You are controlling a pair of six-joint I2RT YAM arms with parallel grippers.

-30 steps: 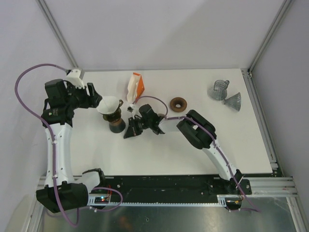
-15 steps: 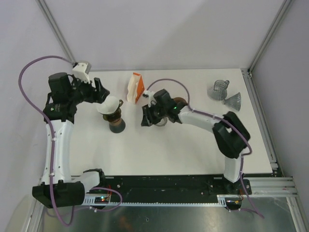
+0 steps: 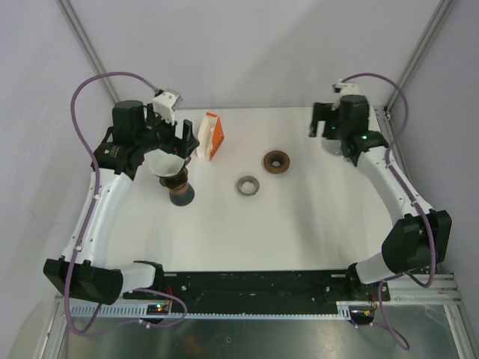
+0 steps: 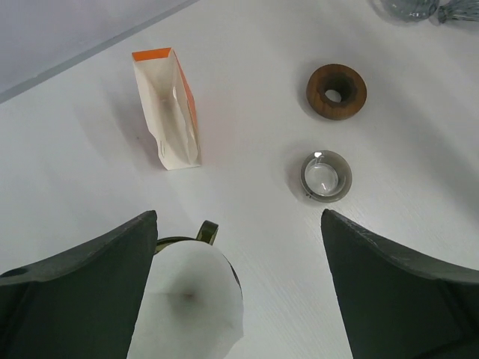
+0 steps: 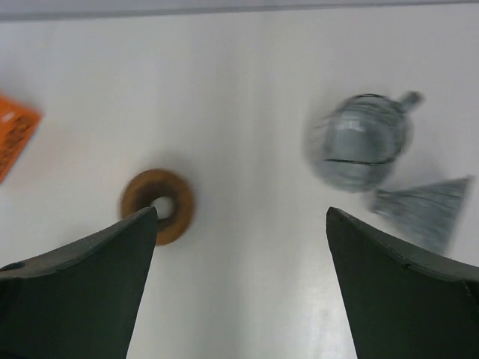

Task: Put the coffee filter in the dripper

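Note:
The white paper coffee filter (image 3: 166,162) (image 4: 191,307) sits opened as a cone in the dark dripper (image 3: 179,193), whose rim and handle (image 4: 208,230) show just behind it. My left gripper (image 3: 171,138) (image 4: 239,217) hangs open above it; its left finger (image 4: 90,284) stands beside the filter, the other far to the right, nothing held. My right gripper (image 3: 323,120) (image 5: 241,212) is open and empty over the table's far right corner.
An orange-and-white filter packet (image 3: 212,136) (image 4: 168,112) lies behind the dripper. A wooden ring (image 3: 276,161) (image 4: 336,91) (image 5: 159,206) and a small glass-and-metal ring (image 3: 248,185) (image 4: 326,176) lie mid-table. A clear vessel with a handle and a clear cone lie under the right gripper.
The right arm swung from mid-table to the far right corner and opened, leaving the small ring on the table. The left gripper opened wider and moved right, above the filter.

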